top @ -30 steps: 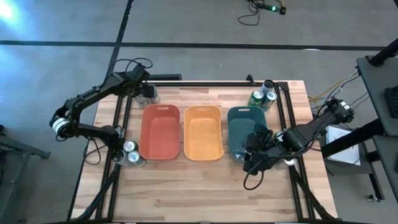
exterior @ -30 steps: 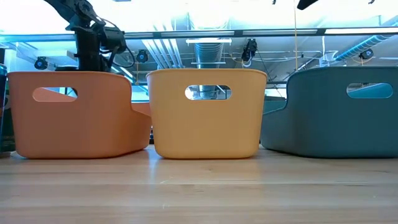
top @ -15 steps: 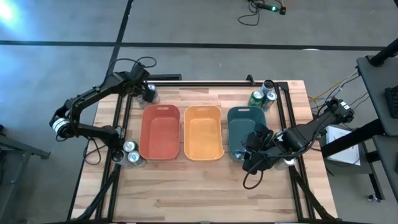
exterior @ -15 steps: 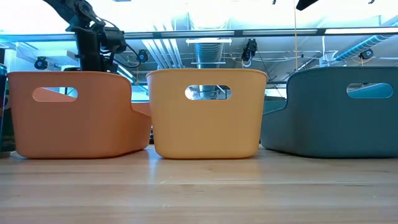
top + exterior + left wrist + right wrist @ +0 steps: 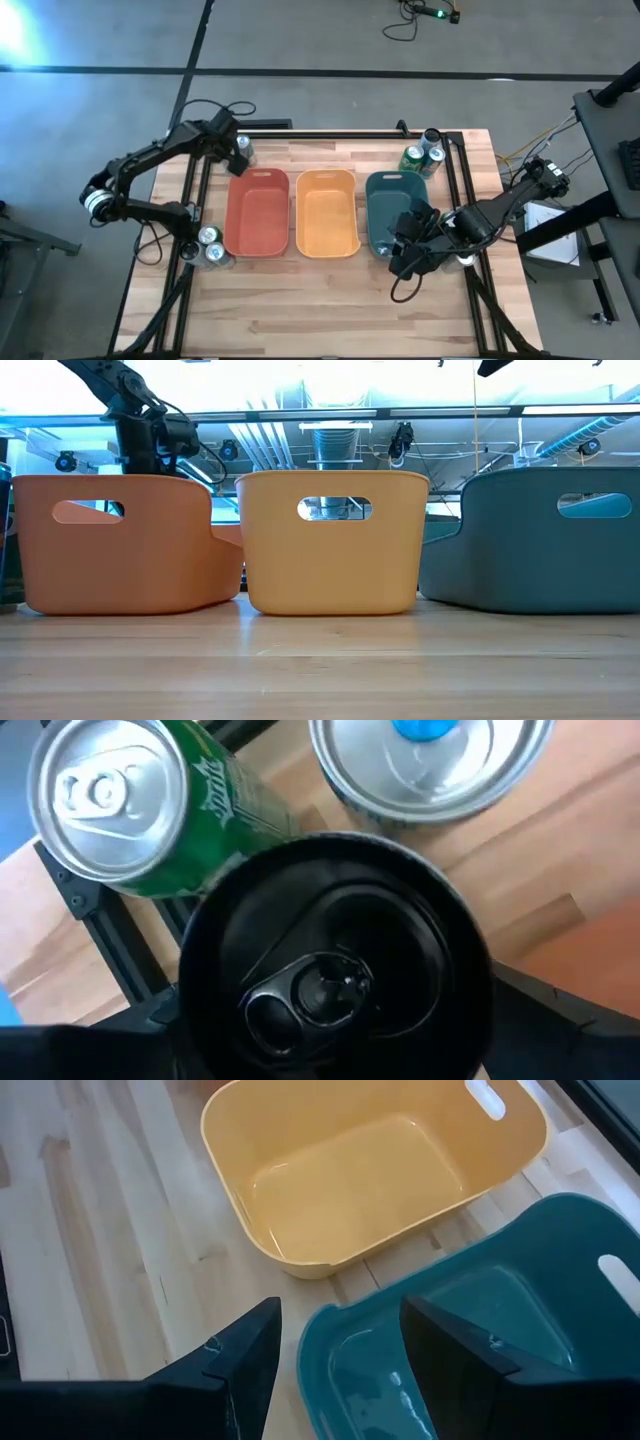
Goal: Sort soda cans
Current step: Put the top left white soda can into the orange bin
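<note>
My left gripper (image 5: 226, 146) is at the table's far left corner, shut on a black soda can (image 5: 330, 970) whose top fills the left wrist view. Next to it a green can (image 5: 130, 810) and a silver-blue can (image 5: 430, 760) stand upright on the wood. More cans stand at the far right (image 5: 422, 155) and the near left (image 5: 210, 246). My right gripper (image 5: 340, 1350) hangs open over the near left corner of the teal bin (image 5: 368, 210). My left gripper has the black can between its two fingers, which come from above and point down. The can's wide top (image 5: 215, 1020) hides the place of contact. The can is upright, top toward the wrist camera, and overlaps the green can in the picture.
A red bin (image 5: 232, 215), an orange bin (image 5: 297, 215) and the teal bin stand side by side mid-table, all without cans inside. Black frame rails (image 5: 195, 200) run along the table's left and right sides. Bare wood lies near the front edge.
My left gripper has drawn a little toward the table's far left corner and sunk slightly, its wrist tipping. One can beside it shows now in the high view. My right arm has kept still.
</note>
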Controlling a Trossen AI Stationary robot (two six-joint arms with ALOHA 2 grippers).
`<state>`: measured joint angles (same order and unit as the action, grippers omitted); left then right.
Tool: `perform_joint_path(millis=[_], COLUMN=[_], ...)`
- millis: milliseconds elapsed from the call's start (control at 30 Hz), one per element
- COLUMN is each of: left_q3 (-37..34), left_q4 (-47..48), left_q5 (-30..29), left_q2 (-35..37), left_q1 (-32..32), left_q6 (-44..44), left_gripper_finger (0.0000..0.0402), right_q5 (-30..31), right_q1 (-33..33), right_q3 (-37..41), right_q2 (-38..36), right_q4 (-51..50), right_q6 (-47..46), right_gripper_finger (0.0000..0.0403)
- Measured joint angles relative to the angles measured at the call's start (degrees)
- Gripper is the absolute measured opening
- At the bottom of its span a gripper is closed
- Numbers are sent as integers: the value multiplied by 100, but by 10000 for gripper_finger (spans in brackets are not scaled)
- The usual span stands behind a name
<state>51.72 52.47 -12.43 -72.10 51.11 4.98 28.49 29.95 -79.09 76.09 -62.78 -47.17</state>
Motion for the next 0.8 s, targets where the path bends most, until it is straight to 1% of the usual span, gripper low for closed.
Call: perform_joint_path(millis=[233,367,467,533,600,800], left_q3=[-4,-4,-4,-4,-4,-2], left_q4=[-277,-441,-406,-393,-401,-398], left_q5=[23,267,332,533,694,754], left_q2=[20,21,2,2,2,2], left_q1=[1,96,194,251,280,271], left_q6=[247,356,566,611,623,670], left_gripper_finger=[308,308,308,307,298,240], right_q5=[-11,-22,-22,-22,-22,-22], right_q1=[0,0,0,0,0,0], right_q3=[0,0,0,0,0,0], right_q2=[0,0,0,0,0,0], right_q4=[0,2,2,4,4,4], right_q6=[-182,-253,-297,-327,-329,-344], right_gripper_finger=[201,201,201,201,201,201])
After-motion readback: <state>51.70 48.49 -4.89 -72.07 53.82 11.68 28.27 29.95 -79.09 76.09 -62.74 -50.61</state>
